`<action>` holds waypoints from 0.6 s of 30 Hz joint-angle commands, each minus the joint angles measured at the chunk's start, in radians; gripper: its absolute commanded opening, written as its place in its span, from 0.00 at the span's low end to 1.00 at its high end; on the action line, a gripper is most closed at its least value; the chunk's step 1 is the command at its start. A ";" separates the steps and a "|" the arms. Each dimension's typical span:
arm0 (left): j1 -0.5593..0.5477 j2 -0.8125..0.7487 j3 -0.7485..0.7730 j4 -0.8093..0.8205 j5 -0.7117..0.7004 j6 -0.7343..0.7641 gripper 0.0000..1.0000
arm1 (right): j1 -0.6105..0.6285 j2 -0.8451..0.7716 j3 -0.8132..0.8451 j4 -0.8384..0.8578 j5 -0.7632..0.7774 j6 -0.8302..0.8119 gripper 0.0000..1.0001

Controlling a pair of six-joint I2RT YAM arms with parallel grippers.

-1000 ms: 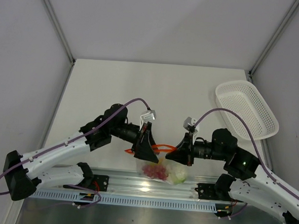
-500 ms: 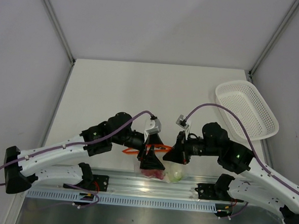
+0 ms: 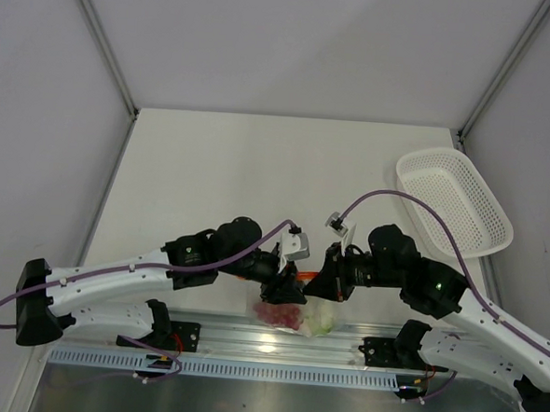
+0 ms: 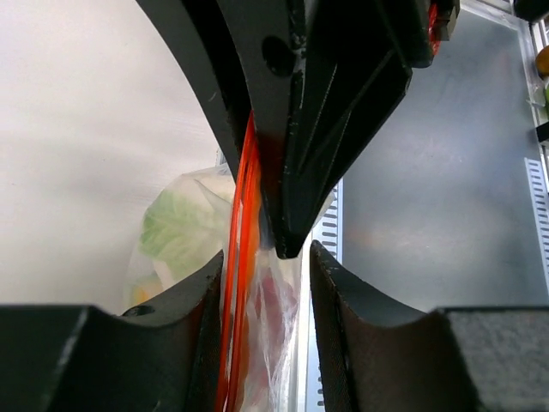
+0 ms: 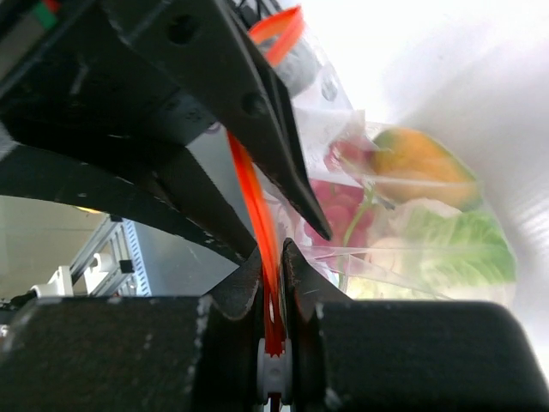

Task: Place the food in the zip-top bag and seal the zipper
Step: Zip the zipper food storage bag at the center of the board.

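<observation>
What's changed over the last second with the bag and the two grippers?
The left gripper slid right along the zipper toward the right gripper; they are now close together. The right stays pinched on the strip. The zip-top bag with the food inside hangs below them as before, and the white basket has not moved.

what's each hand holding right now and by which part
The right hand pinches the zip-top bag by its orange-red zipper at the mouth. The left hand straddles that strip, spread apart, not clamped on it.
</observation>
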 commanded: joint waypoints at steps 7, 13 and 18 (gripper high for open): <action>-0.002 -0.011 0.004 -0.050 -0.004 -0.011 0.29 | -0.007 -0.054 0.064 -0.004 0.038 -0.003 0.00; 0.013 0.016 0.009 -0.039 0.030 -0.038 0.00 | -0.010 -0.045 0.059 0.018 0.050 0.034 0.35; 0.175 -0.037 -0.088 0.061 0.209 -0.199 0.01 | -0.011 -0.079 0.036 -0.045 0.127 -0.017 0.50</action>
